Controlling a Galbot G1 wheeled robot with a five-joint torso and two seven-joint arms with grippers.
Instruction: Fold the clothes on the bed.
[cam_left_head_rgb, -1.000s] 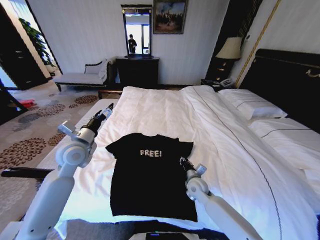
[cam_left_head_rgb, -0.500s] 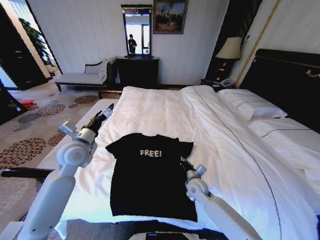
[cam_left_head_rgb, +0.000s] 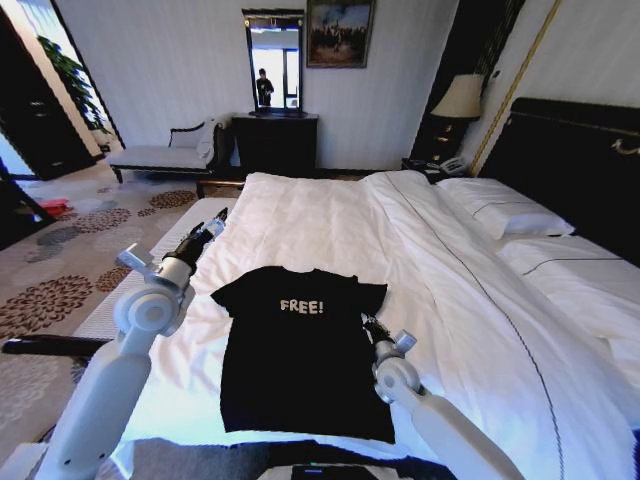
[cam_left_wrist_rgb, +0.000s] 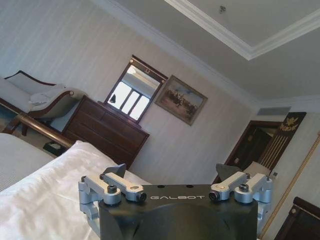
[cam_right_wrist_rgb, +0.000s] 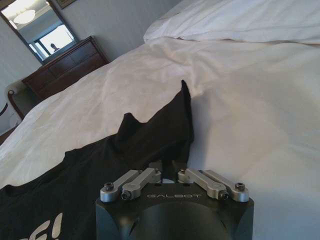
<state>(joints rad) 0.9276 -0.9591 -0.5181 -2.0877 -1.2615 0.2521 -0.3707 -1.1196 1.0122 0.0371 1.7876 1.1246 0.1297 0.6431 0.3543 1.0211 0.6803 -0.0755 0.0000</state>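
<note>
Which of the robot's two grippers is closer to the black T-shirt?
The right gripper sits at the black T-shirt's right sleeve. The left gripper is raised off to the shirt's left, away from it.

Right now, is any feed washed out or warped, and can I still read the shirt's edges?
Head view: wide-angle bowing at the walls, the bed bright but the T-shirt outline crisp against it. Right wrist view: the right gripper is on the sleeve; the black folds lose detail. Left wrist view: evenly lit, the left gripper sharp.

Left gripper (cam_left_head_rgb: 217, 221) raised, jaws apart, right gripper (cam_left_head_rgb: 367, 324) low, jaws closed
</note>
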